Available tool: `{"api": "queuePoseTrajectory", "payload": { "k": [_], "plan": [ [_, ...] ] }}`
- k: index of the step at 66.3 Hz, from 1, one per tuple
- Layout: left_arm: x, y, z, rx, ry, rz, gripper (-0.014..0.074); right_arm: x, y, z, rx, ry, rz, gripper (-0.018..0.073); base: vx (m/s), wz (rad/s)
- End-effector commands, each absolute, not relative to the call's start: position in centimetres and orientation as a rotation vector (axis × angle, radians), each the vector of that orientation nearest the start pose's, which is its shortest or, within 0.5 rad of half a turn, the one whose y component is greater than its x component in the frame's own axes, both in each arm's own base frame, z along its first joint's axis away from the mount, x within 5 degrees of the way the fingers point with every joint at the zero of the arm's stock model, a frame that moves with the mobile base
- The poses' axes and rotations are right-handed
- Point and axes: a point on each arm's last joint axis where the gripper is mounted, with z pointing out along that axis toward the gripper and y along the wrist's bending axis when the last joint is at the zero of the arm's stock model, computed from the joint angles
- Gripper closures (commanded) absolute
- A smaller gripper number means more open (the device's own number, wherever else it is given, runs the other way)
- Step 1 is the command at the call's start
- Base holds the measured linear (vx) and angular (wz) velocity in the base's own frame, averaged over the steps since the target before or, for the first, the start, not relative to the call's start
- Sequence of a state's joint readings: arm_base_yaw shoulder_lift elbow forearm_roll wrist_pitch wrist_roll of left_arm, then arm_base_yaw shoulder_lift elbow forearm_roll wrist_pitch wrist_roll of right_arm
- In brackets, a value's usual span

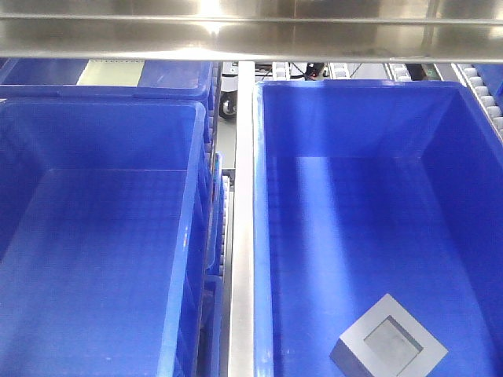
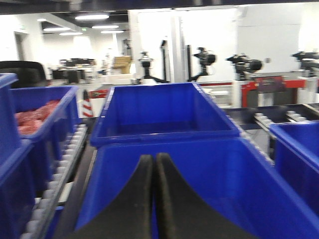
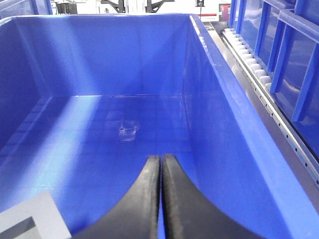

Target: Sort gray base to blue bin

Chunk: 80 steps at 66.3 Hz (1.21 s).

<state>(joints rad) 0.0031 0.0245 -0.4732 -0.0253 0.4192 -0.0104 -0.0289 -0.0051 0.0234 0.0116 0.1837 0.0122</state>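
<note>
The gray base (image 1: 387, 343) lies on the floor of the right blue bin (image 1: 471, 157), near its front edge, with its darker square recess facing up. A corner of it also shows at the lower left of the right wrist view (image 3: 30, 219). My right gripper (image 3: 160, 158) is shut and empty, inside that bin (image 3: 219, 114), above its floor and to the right of the base. My left gripper (image 2: 153, 158) is shut and empty, over the near rim of another blue bin (image 2: 279, 199). Neither gripper shows in the front view.
A second blue bin (image 1: 189, 196) stands at the left, beyond a metal rail (image 1: 242, 236). More blue bins (image 2: 164, 112) stand ahead of the left gripper, one with red contents (image 2: 35, 117). Roller conveyors (image 3: 254, 64) run beside the bins. A steel shelf edge (image 1: 251, 35) spans the top.
</note>
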Motion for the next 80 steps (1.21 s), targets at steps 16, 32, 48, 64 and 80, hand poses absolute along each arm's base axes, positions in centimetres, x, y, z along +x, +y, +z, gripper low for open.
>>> {"api": "queuePoseTrajectory", "payload": {
  "k": [16,32,48,64,80],
  "plan": [
    [2.1,0.1,30.7,-0.040,1.288,0.032,0.0603,5.8,-0.2,18.9,0.032,1.676,-0.018,0.0564,0.00,0.00],
    [4.5,0.2,25.1,-0.043,1.384,0.027,0.0603,5.8,-0.2,18.9,0.032,1.676,-0.018,0.0564,0.00,0.00],
    [5.4,0.3,21.0,-0.047,1.490,0.026,0.0603,5.8,-0.2,18.9,0.032,1.676,-0.018,0.0564,0.00,0.00],
    [5.4,0.3,20.9,-0.046,1.503,0.028,0.0603,5.8,-0.2,18.9,0.032,1.676,-0.018,0.0564,0.00,0.00],
    [5.4,0.3,20.9,-0.046,1.504,0.028,0.0603,5.8,-0.2,18.9,0.032,1.676,-0.018,0.0564,0.00,0.00]
  ]
}}
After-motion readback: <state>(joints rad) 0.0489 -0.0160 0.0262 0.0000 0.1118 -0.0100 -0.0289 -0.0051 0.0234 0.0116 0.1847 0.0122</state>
